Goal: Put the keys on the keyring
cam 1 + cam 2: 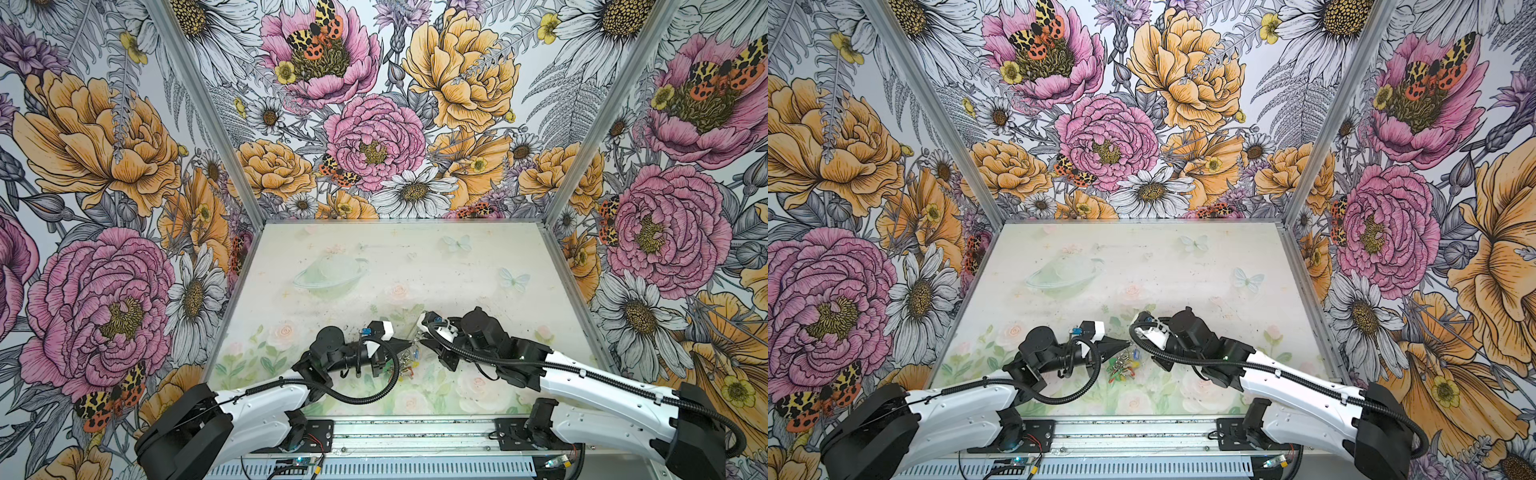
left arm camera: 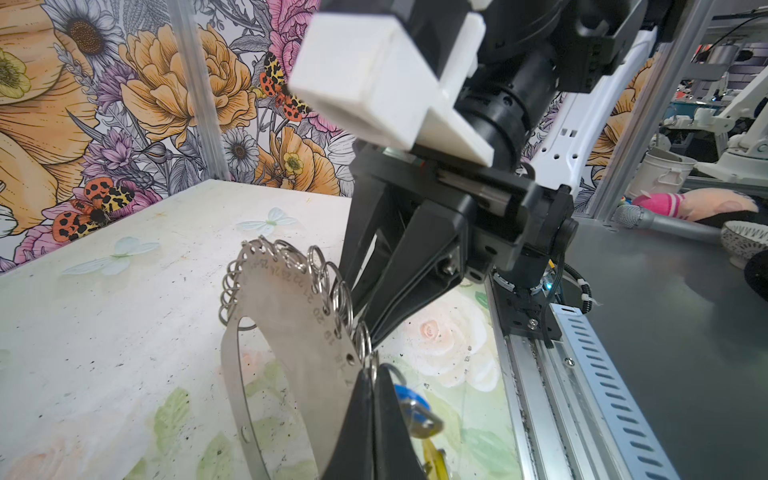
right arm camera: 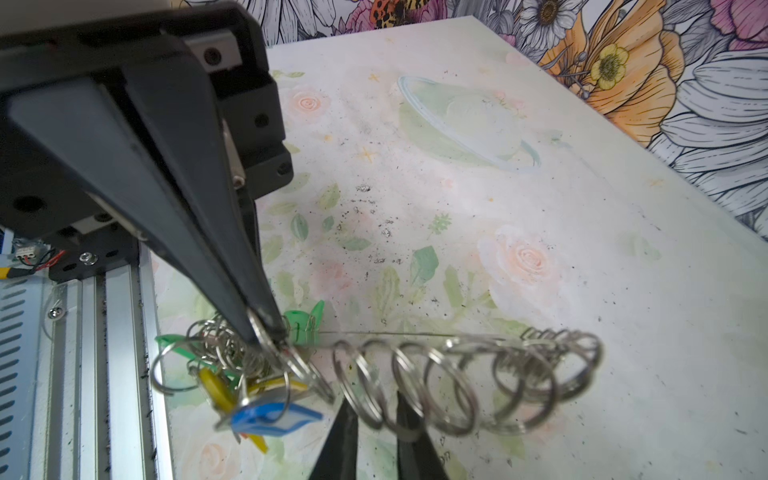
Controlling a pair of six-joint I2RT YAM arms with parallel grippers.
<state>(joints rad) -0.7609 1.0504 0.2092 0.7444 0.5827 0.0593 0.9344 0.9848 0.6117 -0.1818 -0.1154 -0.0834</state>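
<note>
The left gripper (image 2: pixel 371 384) has its fingers (image 3: pixel 232 270) pressed together on the rim of the keyring (image 2: pixel 291 316), clamping the flat grey band at its edge; the band stands on edge, its stamped numbers showing in the left wrist view; in the right wrist view it shows only as a thin line running away from the clamping point

Small wire rings (image 3: pixel 453 386) line the keyring's outer edge in a row, hanging through its holes; the right gripper (image 3: pixel 374 401) sits at that edge, close to the left gripper's grip; its fingers (image 3: pixel 338 444) stand a little apart, with a couple of wire rings at and between the tips; whether either finger touches a ring cannot be told

The keys (image 3: pixel 274 417), a blue tag with a white label and a small silvery key beside it, hang just under the keyring at the clamped end, right beside the left fingers; a wire ring passes through the tag, but whether that ring is on the band cannot be told; a bunch of other keys (image 3: pixel 212 386) with yellow and green tags dangles touching it at the same end of the keyring

In both top views the two grippers meet tip to tip at the keyring, above the pale flowered desk (image 3: pixel 540 208), with the coloured bunch just below them
</note>
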